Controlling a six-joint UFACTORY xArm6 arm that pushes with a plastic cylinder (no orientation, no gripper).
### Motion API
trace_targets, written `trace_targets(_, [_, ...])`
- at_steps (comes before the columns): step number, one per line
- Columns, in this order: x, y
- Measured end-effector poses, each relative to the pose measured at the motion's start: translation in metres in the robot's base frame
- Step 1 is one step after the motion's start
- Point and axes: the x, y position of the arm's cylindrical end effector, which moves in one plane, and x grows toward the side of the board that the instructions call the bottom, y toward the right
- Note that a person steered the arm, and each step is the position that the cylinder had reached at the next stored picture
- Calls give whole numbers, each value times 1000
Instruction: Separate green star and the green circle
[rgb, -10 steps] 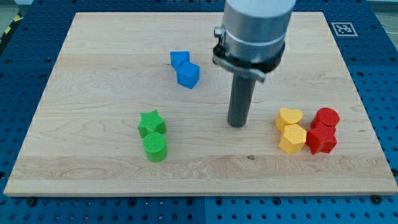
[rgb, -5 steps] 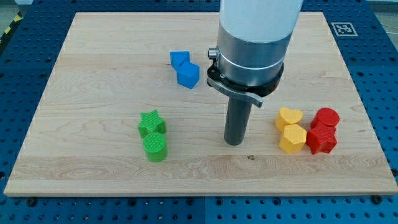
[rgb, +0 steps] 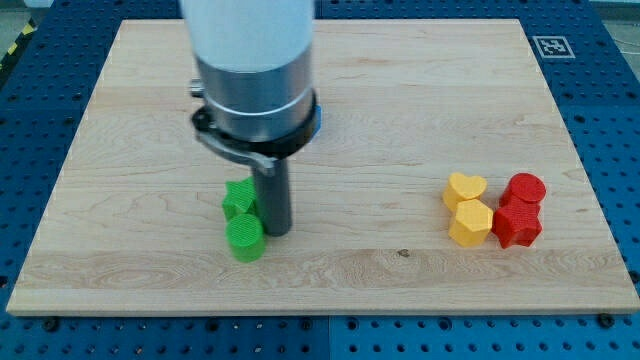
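The green star (rgb: 237, 197) lies on the wooden board (rgb: 120, 150) left of centre, with the green circle (rgb: 245, 239) touching it just below. My tip (rgb: 274, 232) is down on the board right beside them, against the right side of the pair at about the seam between star and circle. The rod partly covers the star's right edge.
A yellow heart (rgb: 465, 188) and a yellow hexagon (rgb: 470, 222) sit at the right, touching a red circle (rgb: 526, 188) and a red star (rgb: 517, 224). The blue blocks are mostly hidden behind the arm body (rgb: 255, 70).
My tip has moved left across the board, from the middle to the right side of the green pair. The green blocks look barely shifted.
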Motion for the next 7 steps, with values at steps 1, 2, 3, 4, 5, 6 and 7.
trace_targets(1, [0, -28])
trace_targets(2, [0, -34])
trace_targets(3, [-18, -34])
trace_targets(4, [-25, -40])
trace_targets(5, [-25, -68])
trace_targets(6, [-33, -77])
trace_targets(7, [-40, -68])
